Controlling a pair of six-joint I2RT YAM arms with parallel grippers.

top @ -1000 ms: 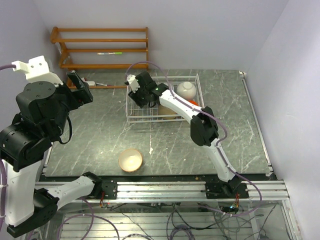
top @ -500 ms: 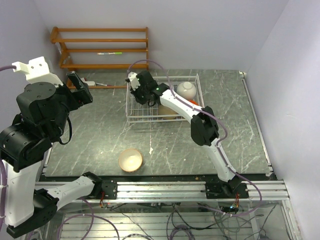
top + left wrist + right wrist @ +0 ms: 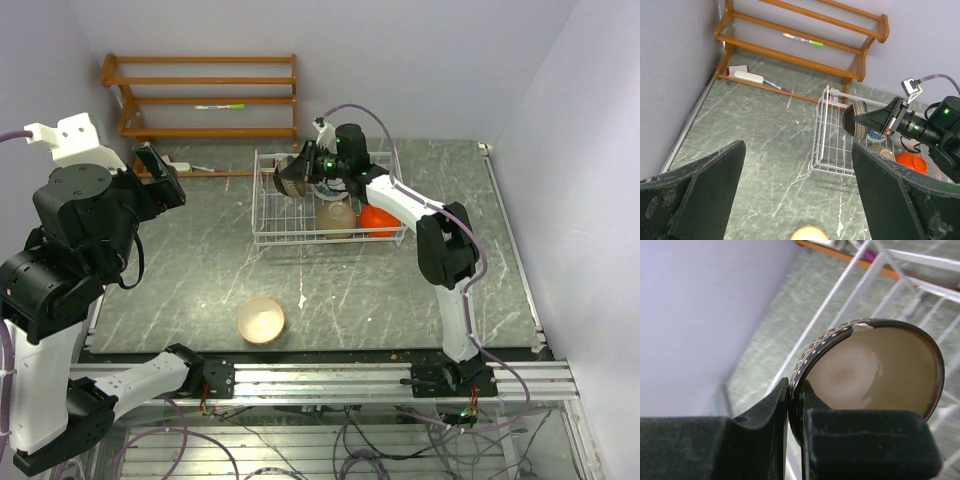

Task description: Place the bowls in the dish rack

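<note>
Overhead, the right hand (image 3: 303, 172) grips the brown bowl (image 3: 288, 182), tipped on edge above the left part of the dish rack (image 3: 268, 225) at upper centre, where a beige bowl (image 3: 337, 215) and an orange-red bowl (image 3: 381, 220) sit; a pale bowl (image 3: 261, 320) rests on the worktop (image 3: 200, 260) at lower centre. The left wrist view shows the left hand (image 3: 797, 150) empty, fingers (image 3: 695, 190) spread wide, above the worktop. In the right wrist view two fingers (image 3: 760, 412) pinch the brown bowl's dotted rim, tan inside showing.
</note>
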